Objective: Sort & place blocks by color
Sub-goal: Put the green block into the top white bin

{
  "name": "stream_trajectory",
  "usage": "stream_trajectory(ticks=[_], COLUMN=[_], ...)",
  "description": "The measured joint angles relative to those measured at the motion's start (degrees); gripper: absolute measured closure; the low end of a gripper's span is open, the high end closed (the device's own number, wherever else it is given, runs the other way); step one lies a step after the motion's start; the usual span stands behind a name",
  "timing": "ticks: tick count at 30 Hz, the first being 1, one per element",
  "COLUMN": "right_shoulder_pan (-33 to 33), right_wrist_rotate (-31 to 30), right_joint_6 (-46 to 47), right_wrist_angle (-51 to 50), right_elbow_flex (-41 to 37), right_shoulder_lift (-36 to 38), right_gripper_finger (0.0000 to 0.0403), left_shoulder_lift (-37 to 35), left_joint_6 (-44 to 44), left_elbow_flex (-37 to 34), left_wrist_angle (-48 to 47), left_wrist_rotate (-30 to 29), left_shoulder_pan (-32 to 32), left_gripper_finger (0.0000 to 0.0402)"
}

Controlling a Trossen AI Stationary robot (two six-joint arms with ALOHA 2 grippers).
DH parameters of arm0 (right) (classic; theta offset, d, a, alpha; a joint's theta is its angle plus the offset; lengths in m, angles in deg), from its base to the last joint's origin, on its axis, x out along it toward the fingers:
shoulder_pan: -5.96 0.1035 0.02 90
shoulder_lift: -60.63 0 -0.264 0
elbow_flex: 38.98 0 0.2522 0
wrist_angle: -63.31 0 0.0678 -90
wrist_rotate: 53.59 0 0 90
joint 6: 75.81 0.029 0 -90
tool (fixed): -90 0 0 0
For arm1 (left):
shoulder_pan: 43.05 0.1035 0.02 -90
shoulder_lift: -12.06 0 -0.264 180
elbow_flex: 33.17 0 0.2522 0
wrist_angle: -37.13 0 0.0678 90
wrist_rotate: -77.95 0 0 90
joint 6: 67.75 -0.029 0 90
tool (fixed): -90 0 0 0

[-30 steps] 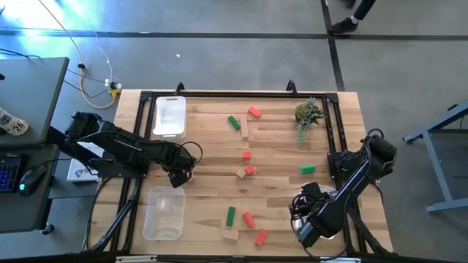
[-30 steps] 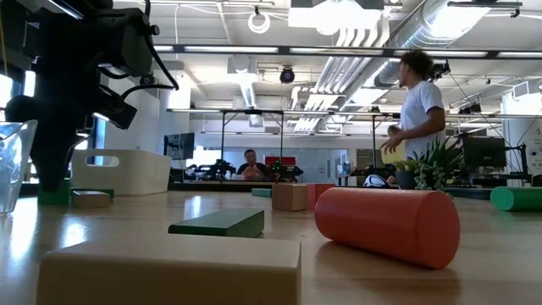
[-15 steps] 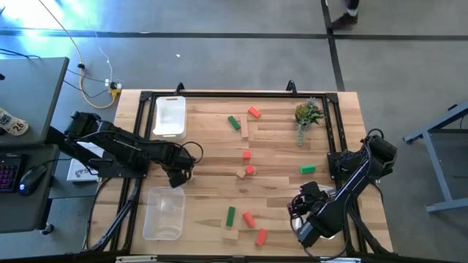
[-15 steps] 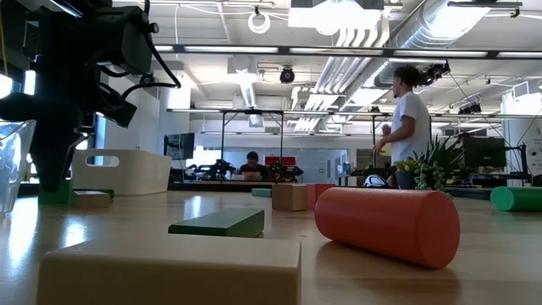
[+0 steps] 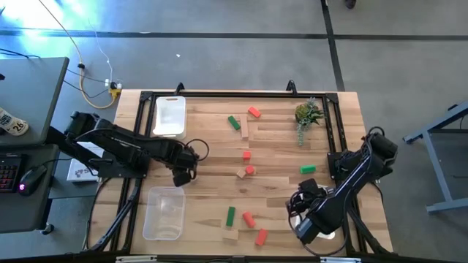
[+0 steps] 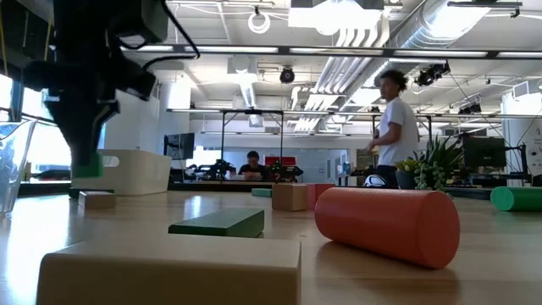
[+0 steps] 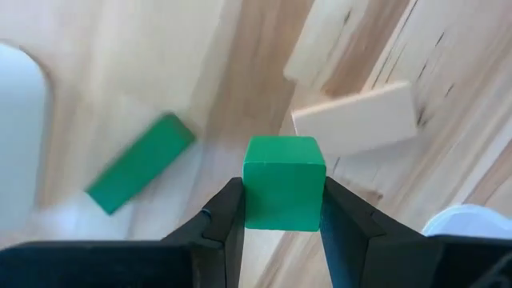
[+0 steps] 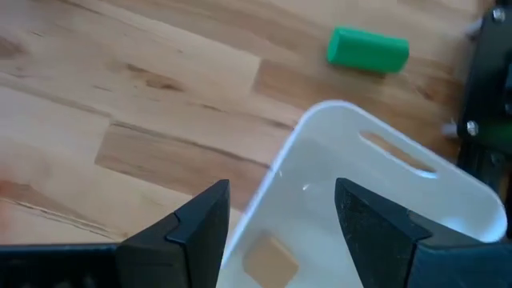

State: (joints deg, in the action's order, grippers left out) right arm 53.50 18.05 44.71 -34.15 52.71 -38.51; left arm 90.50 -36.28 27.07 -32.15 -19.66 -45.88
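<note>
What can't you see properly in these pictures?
- High view: the green cube held by the left gripper is hidden under that arm.
- High view: the right gripper covers most of the white tray; the tan block inside shows only in the right wrist view.
- Left wrist view: the green bar is blurred.

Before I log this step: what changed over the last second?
The left gripper, holding a green cube, moved slightly toward the table's middle and lifted clear of the table. The right gripper edged forward, open over a white tray with a tan block inside. The loose blocks stayed put.
</note>
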Motion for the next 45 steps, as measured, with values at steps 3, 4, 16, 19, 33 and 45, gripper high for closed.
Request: stream_trajectory(ticks=[3,4,16,19,33,45], right_shoulder_pan=[-1.16,-1.61,-9.17,-12.02,-34.45,-49.38], right_wrist_rotate=[-2.23,-3.23,-15.73,-15.73,-15.0,0.87], right_joint_6=[-1.93,-2.6,-18.7,-25.99,-71.25,-92.48], right_wrist_angle=[0.19,0.35,2.27,2.2,8.78,24.82], right_elbow_flex=[0.0,0.0,0.0,0.0,0.0,0.0], right_shoulder_lift=[0.6,0.89,5.08,5.9,8.19,8.19], right_gripper_finger=[0.019,0.019,0.019,0.019,0.019,0.019], left_shoulder_lift=[0.0,0.0,0.0,0.0,0.0,-0.02], left_joint_6=[-1.74,-2.58,-13.61,-14.12,-14.78,-10.12], left_elbow_flex=[2.73,3.68,13.55,14.82,16.33,16.33], left_wrist_angle=[-0.88,-0.88,1.05,1.35,1.31,-2.02], left_wrist_rotate=[-2.44,-2.96,-5.27,-5.29,-6.54,0.11], left_shoulder_pan=[0.04,0.26,8.99,11.85,29.19,43.25], left_gripper_finger=[0.0301,0.0301,0.0296,0.0294,0.0295,0.0293])
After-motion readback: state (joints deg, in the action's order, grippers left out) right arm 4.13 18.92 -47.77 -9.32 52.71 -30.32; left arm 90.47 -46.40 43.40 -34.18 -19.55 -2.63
